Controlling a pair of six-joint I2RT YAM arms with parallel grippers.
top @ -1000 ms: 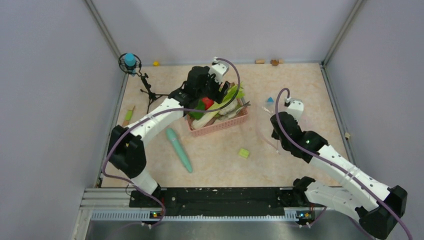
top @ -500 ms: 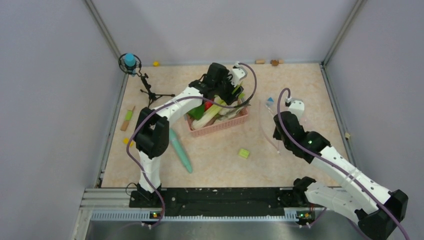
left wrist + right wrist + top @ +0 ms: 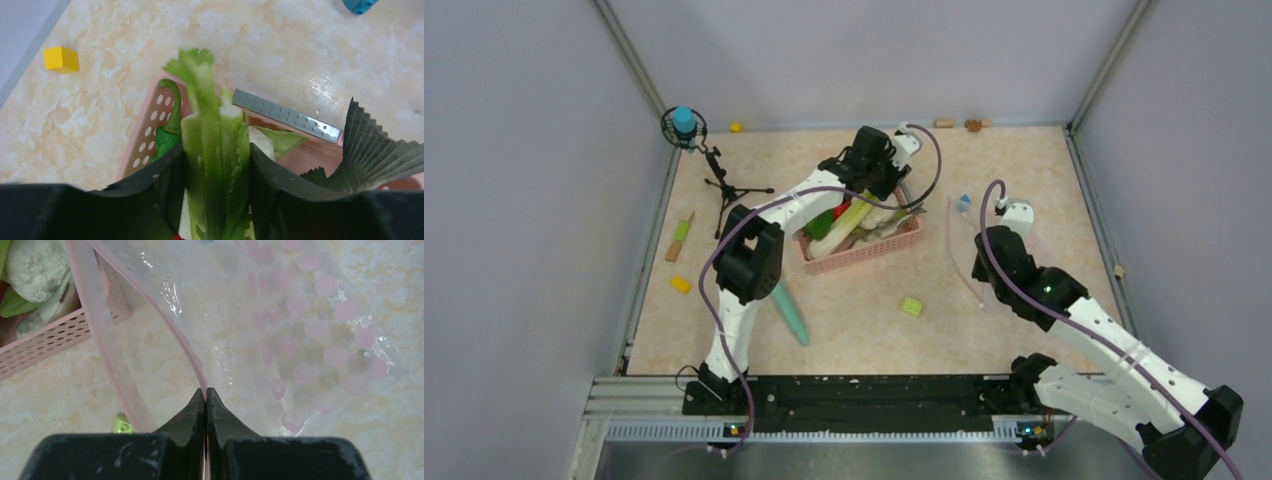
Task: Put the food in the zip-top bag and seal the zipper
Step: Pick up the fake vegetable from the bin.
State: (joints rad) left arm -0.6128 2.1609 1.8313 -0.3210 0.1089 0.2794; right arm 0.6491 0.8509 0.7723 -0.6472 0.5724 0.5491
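Celery (image 3: pixel 212 125) fills the gap between the fingers (image 3: pixel 165 185) of the left tool (image 3: pixel 216 155), which we see closed against the pale green stalk on both sides. The stalk points away from the wrist camera, its frilly tip over the far rim of the pink basket (image 3: pixel 150 120). Just beside it in the basket lie a dark green pepper (image 3: pixel 167 137), a grey perforated strip (image 3: pixel 287 115) and a black pleated piece (image 3: pixel 370 150). We cannot tell whether the celery is clear of the basket floor. A yellow block (image 3: pixel 61 59) sits apart on the counter (image 3: pixel 874 330).

To the right, the right tool (image 3: pixel 206 392) is pinched fully together on the mouth edge of the bag (image 3: pixel 280 315). The zipper (image 3: pixel 107 350) splits from that pinch into two pink strips, so we see the mouth standing open toward the basket. One strip runs past the basket's corner, near the cauliflower (image 3: pixel 35 265). The clear, pink-dotted bag spreads over the counter just right of the basket.

Nearer the arm bases, a teal stick (image 3: pixel 789 310) and a yellow-green block (image 3: pixel 911 306) lie on the counter, well apart from both tools.
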